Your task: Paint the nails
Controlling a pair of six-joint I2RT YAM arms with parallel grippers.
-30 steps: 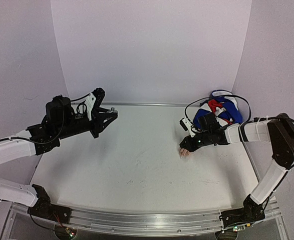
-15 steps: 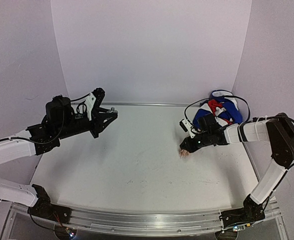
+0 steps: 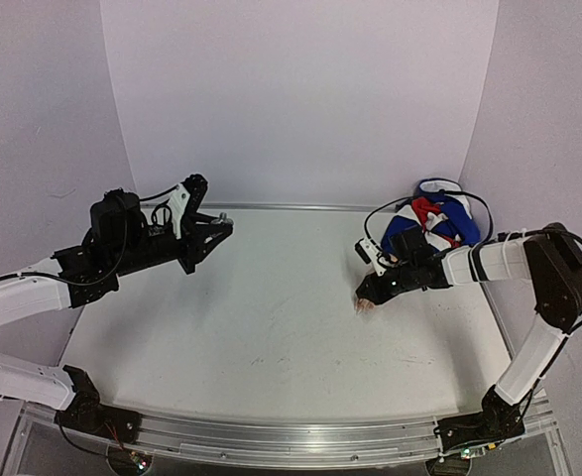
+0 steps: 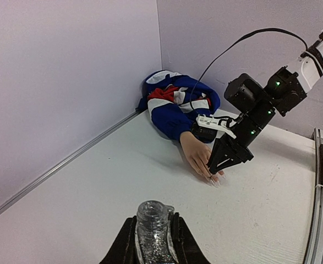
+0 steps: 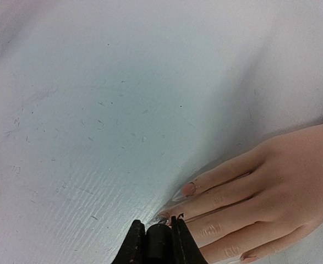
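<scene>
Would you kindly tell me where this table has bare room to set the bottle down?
The widest bare patch is the table's middle, between the left gripper with the bottle and the mannequin hand, down to the near rail. Crowded: the far right corner, where the sleeve, the hand and the right gripper with its dark cap meet.

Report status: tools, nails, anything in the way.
Left tool shut on open glitter bottle, held far left. Right tool shut on dark applicator, tip at nails of mannequin hand. Nothing blocking seen.
</scene>
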